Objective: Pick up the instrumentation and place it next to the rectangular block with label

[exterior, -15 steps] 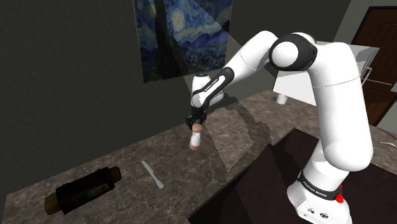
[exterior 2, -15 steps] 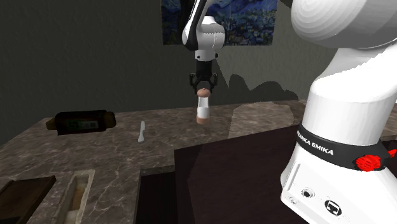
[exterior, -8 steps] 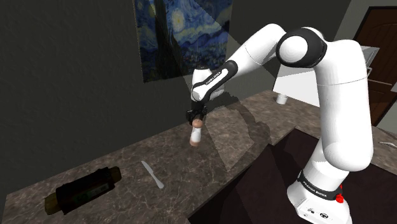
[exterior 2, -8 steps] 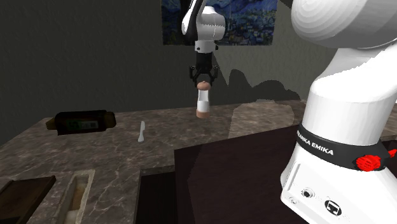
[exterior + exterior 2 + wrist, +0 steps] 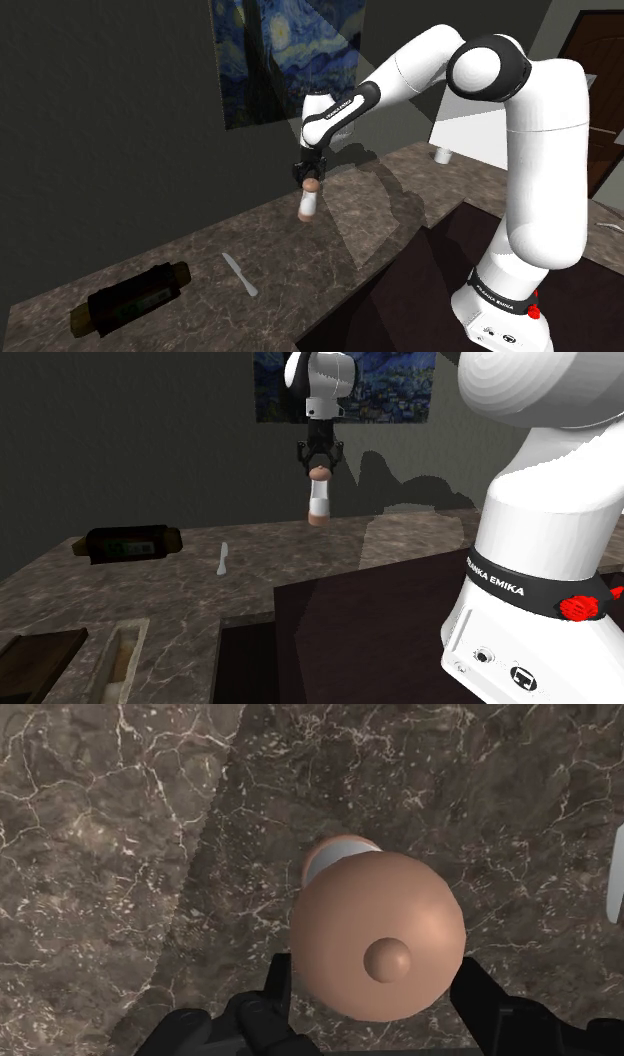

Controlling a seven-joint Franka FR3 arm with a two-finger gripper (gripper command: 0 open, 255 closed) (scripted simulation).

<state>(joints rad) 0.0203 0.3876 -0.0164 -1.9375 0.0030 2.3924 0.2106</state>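
The instrumentation is a small upright piece with a tan rounded cap and a white body (image 5: 309, 203) (image 5: 319, 500). My gripper (image 5: 309, 181) (image 5: 319, 466) is shut on its cap and holds it upright, clear of the dark marble counter (image 5: 200, 245). In the wrist view the tan cap (image 5: 378, 936) sits clasped between the two black fingers of the gripper (image 5: 375, 978), with the counter below. The rectangular block with a label (image 5: 130, 297) (image 5: 130, 542) is dark and lies on the counter toward the shoulder view's lower left, well away from the gripper.
A white knife (image 5: 240, 274) (image 5: 223, 558) lies on the counter between the block and the held piece. A white cup (image 5: 443, 155) stands at the counter's far end. A painting (image 5: 285, 55) hangs on the wall behind. A recessed trough (image 5: 120, 652) lies at the second exterior view's lower left.
The gripper has risen with the tan-capped piece in it, lifting it off the counter and a little toward the wall. The block and knife have not moved.
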